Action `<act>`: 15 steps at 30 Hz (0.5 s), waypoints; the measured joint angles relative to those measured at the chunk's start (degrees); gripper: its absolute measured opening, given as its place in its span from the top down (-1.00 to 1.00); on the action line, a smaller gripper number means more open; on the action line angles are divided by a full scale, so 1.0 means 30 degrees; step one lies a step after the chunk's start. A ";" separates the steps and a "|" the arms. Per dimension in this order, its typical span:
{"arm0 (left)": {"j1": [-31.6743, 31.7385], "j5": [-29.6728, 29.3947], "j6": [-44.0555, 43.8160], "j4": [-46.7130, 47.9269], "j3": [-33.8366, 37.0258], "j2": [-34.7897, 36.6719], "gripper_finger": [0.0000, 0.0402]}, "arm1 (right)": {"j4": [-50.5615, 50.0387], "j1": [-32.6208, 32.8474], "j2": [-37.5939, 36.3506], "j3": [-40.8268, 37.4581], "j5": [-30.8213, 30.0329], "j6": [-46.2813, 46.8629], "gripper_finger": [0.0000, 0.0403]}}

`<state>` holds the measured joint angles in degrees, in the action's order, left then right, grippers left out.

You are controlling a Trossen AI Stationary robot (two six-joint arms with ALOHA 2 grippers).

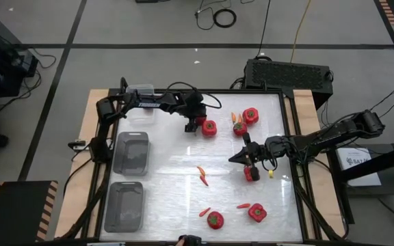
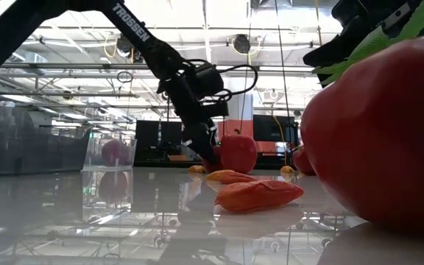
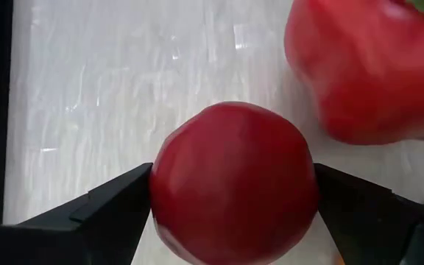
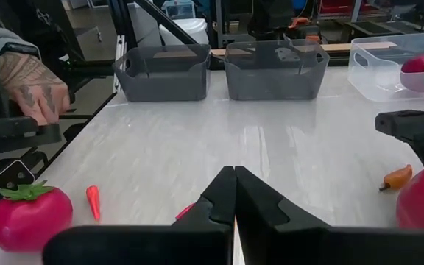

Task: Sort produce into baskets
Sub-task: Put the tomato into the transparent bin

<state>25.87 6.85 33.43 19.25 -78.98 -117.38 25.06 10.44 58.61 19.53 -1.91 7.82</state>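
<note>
I am grabbing a tomato with the left gripper

My left gripper [image 3: 234,213] is squeezing the small round tomato [image 3: 234,180] between its two fingers at the far side of the table [image 1: 169,184], just beside a big bell pepper [image 3: 374,66], so I am thinking I should lift it straight up, not bump the pepper, and carry it slowly to the right one of the baskets, perhaps the clear basket [image 1: 141,89]; my right gripper [image 4: 234,193] is waiting near the middle with its fingers pressed together, holding nothing
</note>
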 joint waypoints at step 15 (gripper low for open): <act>-0.0036 0.0021 -0.0078 0.0242 0.0000 0.0045 -0.53 | -0.0002 0.0000 0.0000 0.0000 -0.0006 -0.0135 1.00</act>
<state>25.76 6.92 33.20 19.97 -78.98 -117.25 25.05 10.44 58.61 19.53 -1.93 7.42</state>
